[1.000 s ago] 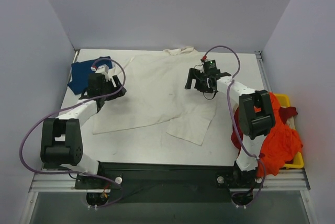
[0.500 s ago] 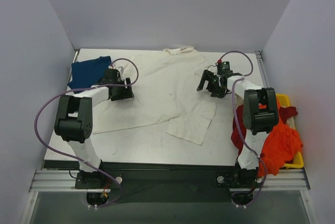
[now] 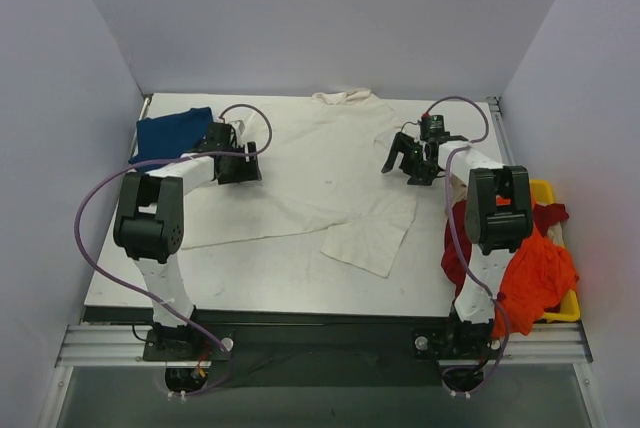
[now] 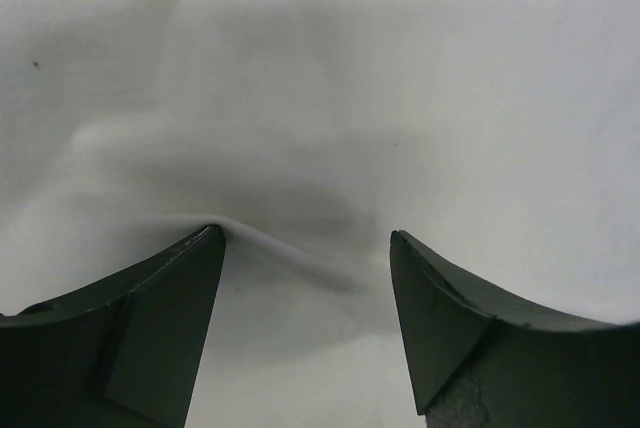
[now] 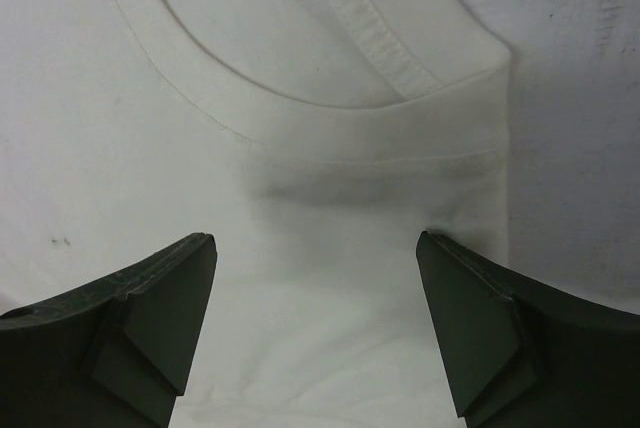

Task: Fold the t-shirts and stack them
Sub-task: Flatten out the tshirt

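2 in yellow bin (image 3: pixel 543 186): orange shirt (image 3: pixel 535 270), dark red shirt (image 3: pixel 549 216) | left gripper (image 4: pixel 305 238), right gripper (image 5: pixel 315 240) spread over cream shirt (image 3: pixel 320 173)

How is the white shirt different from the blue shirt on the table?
The cream t-shirt is pale, the dark blue t-shirt deep blue. The cream one lies spread across the middle of the table; the blue one sits gathered small at the far left corner. The left gripper and right gripper, both open, are over the cream one, not the blue. Both are soft cloth on the table.
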